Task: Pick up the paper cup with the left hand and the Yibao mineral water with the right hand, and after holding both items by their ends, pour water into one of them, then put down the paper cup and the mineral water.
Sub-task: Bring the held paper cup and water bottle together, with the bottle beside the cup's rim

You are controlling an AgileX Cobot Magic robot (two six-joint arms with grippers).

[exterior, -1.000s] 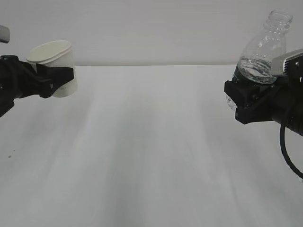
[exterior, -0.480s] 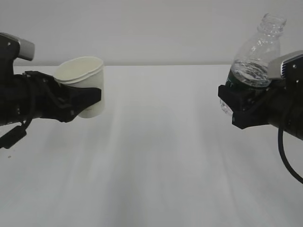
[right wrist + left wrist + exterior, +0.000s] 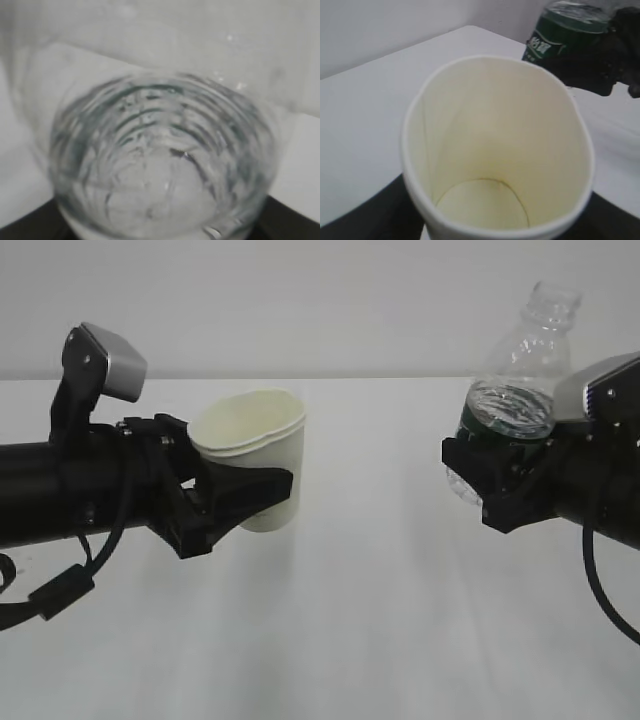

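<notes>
Exterior: left hand pincer (image 3: 245, 495) is clamped around the lower body of the paper cup (image 3: 256, 455), cup mouth up and leaning a little, held clear above the bench (image 3: 350, 640), left of centre. Right hand pincer (image 3: 490, 485) grips the Yibao mineral water (image 3: 515, 390) at its base and green label, neck up and tilted slightly to the right, no cap, water level sits just above the label. Cup and bottle are well apart, with open bench between them.

Left wrist: cup (image 3: 495, 150) interior looks dry and empty, rim squeezed slightly oval by the grip. Bottle label (image 3: 560, 37) is visible at the far right.

Right wrist: looking down through the bottle's clear upper wall at the water; pincer fingers barely visible at the bottom corners.

Step in hand, as I judge it: closing the gap for the pour. Bring the bottle neck over the cup rim before tipping, tilt slowly, keep the cup level. Don't squeeze the cup harder; the rim is already deformed.
</notes>
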